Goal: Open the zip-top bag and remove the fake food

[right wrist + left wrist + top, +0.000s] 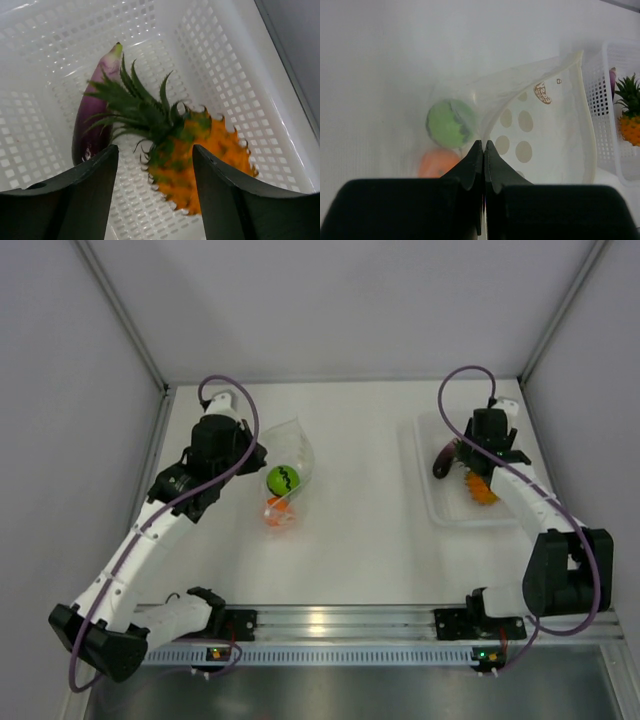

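Our left tool is pinched shut on the edge of the zip-top bag, just left of the middle of the top view. We think it holds that edge up so the mouth gapes open. The green ball and small orange sit inside the bag on the desk. On the right side, our right tool hangs spread wide, gripping nothing, over the white tray. The eggplant and pineapple lie there, likely because toys taken out go in it.
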`<state>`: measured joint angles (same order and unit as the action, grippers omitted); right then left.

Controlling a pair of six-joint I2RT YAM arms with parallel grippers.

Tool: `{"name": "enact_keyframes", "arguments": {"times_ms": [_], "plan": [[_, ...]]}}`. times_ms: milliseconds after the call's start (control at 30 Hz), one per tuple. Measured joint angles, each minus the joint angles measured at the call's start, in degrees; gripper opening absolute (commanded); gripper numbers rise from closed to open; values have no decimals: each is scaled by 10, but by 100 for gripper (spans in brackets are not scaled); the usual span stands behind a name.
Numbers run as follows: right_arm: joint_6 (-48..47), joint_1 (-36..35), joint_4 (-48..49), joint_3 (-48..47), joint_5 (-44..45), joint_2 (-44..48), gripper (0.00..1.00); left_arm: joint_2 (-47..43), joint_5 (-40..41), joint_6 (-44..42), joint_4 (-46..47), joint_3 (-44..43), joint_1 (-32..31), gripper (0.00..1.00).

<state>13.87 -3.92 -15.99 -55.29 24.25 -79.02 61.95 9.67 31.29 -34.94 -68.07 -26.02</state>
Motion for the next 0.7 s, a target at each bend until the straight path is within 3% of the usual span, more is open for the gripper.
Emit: {"name": "enact_keyframes", "arguments": {"times_ms": [200,267,433,467,567,700], "plan": [[28,-53,-18,0,-14,112,74,-9,-4,13,0,0,0,0],[43,-90,-11,2,-37,180,99,-11,-5,21,0,0,0,0],[104,-121,102,78,-226,327,99,-9,-14,51,2,2,-3,0],[121,-121,132,97,-270,339,95,-9,-15,61,8,8,-4,0],[206,-128,224,154,-414,334,86,-14,-18,90,22,39,-9,0],[269,-176,238,166,-474,295,77,-15,-17,127,33,69,-16,0]]}}
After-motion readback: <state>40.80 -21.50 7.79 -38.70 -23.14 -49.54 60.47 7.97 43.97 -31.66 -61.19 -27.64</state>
